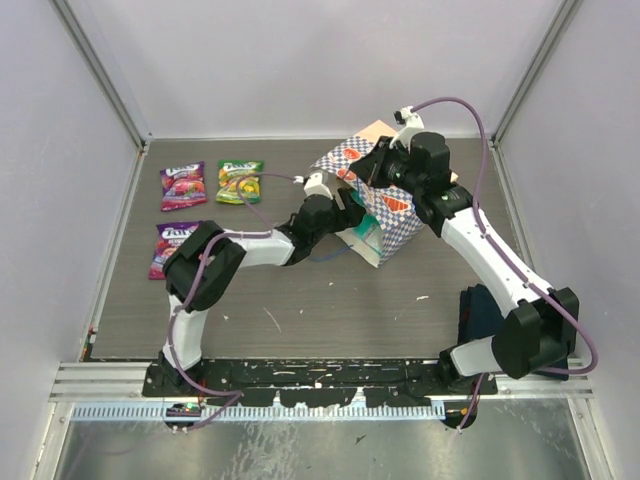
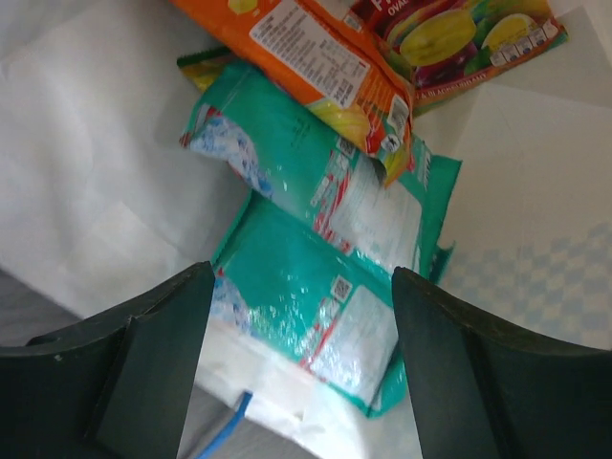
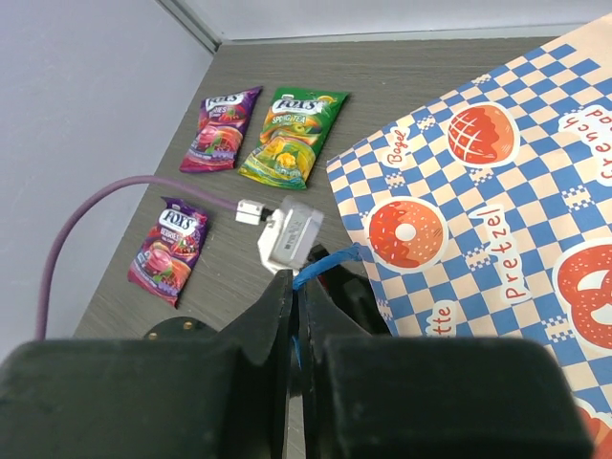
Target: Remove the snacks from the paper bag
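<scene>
The paper bag (image 1: 385, 205) lies on its side, mouth toward the left arm. My left gripper (image 1: 343, 222) is open at the mouth. In the left wrist view its gripper (image 2: 301, 330) frames a teal packet (image 2: 306, 316) without touching it. Behind lie a second teal packet (image 2: 325, 177), an orange one (image 2: 316, 62) and a red one (image 2: 449, 38). My right gripper (image 3: 304, 287) is shut on the bag's blue cord handle (image 3: 327, 260) above the bag (image 3: 478, 191). Two purple packets (image 1: 183, 186) (image 1: 170, 248) and a green packet (image 1: 240, 181) lie on the table at the left.
A dark blue cloth (image 1: 478, 312) lies by the right arm's base. Grey walls enclose the table on three sides. A metal rail (image 1: 320, 380) runs along the near edge. The left arm's wrist camera (image 3: 292, 232) sits close to my right fingers.
</scene>
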`<action>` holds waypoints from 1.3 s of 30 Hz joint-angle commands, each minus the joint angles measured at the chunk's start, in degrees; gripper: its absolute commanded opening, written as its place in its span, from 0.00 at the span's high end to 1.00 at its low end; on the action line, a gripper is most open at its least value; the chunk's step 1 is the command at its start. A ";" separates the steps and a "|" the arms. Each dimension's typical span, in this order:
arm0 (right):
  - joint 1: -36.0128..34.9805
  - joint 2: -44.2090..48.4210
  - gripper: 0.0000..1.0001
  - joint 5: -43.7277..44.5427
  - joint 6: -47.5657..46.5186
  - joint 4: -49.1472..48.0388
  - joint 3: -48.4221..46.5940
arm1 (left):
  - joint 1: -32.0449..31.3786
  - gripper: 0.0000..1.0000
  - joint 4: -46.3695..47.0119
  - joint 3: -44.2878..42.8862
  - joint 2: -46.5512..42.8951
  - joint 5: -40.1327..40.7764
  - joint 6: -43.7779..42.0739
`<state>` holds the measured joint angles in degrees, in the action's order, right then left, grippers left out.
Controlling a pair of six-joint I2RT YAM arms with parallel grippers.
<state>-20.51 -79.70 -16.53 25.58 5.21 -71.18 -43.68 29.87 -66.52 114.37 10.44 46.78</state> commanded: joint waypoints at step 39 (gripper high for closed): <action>3.84 2.88 0.99 3.61 -1.50 -1.61 -0.29 | -0.25 1.00 -7.54 -5.51 -0.58 -2.77 -22.03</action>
<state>-19.31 -78.59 -15.22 24.12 5.89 -71.20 -44.21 22.76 -74.61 123.39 10.48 30.20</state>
